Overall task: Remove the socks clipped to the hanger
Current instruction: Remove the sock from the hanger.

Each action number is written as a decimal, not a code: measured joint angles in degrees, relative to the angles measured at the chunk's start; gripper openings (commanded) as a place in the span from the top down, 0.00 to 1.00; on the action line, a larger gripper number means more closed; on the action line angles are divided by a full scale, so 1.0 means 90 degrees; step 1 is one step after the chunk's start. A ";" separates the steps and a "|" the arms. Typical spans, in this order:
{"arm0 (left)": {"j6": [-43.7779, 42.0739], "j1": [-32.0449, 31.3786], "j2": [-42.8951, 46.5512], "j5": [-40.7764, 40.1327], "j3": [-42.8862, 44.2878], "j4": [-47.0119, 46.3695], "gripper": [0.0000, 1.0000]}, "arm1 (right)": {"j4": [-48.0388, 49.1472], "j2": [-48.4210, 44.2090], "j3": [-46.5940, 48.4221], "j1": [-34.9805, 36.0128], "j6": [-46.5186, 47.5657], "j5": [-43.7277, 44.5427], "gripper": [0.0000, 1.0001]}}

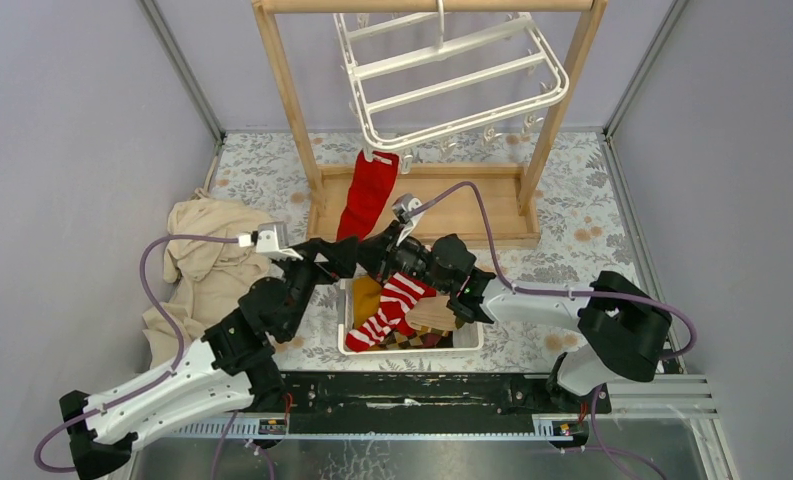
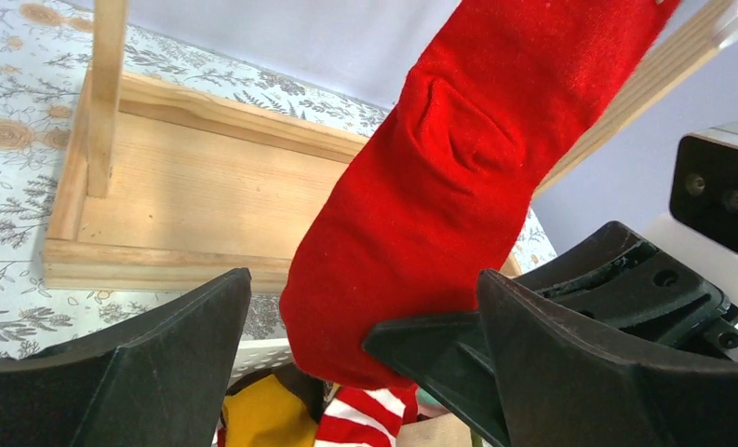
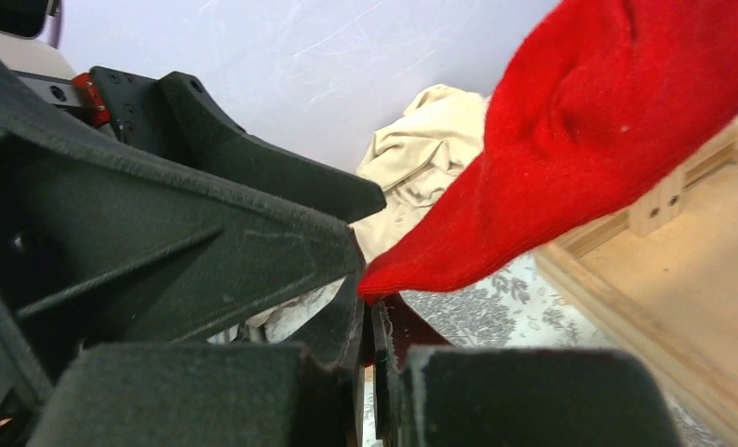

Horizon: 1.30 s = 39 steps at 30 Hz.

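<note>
Left gripper (image 2: 363, 289) spread wide around red sock (image 2: 458, 177), right gripper (image 3: 376, 345) clenched on its toe, sock top clipped to hanger (image 1: 452, 75) upper centre

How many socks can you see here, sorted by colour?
Plain red sock, clipped to the hanger: 1
Red-and-white striped sock, in the white basket: 1
Mustard yellow sock, in the basket: 1
Tan sock, in the basket: 1
Brown argyle sock, in the basket: 1
Total: 5 that show; part of the basket is hidden, so more may lie there.
</note>
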<state>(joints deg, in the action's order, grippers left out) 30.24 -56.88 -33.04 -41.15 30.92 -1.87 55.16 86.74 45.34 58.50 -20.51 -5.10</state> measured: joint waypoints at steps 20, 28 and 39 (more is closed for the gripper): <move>0.1124 0.4486 -0.1214 0.4112 -0.0894 -0.2069 0.02 | -0.0177 0.0117 -0.0032 -0.0073 -0.0274 -0.0551 1.00; 0.2008 0.4935 -0.1564 0.6234 -0.1542 -0.3983 0.01 | -0.0525 0.0029 -0.0032 -0.0192 -0.0095 -0.0544 1.00; 0.3150 0.5323 -0.2450 0.7679 -0.1984 -0.6329 0.02 | -0.0743 -0.0180 -0.0032 -0.0483 -0.0002 -0.0561 1.00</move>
<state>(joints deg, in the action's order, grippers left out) 58.59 -8.97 -55.09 27.97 13.06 -58.83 48.47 85.12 45.06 54.15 -20.53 -10.15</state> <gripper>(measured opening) 0.986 0.055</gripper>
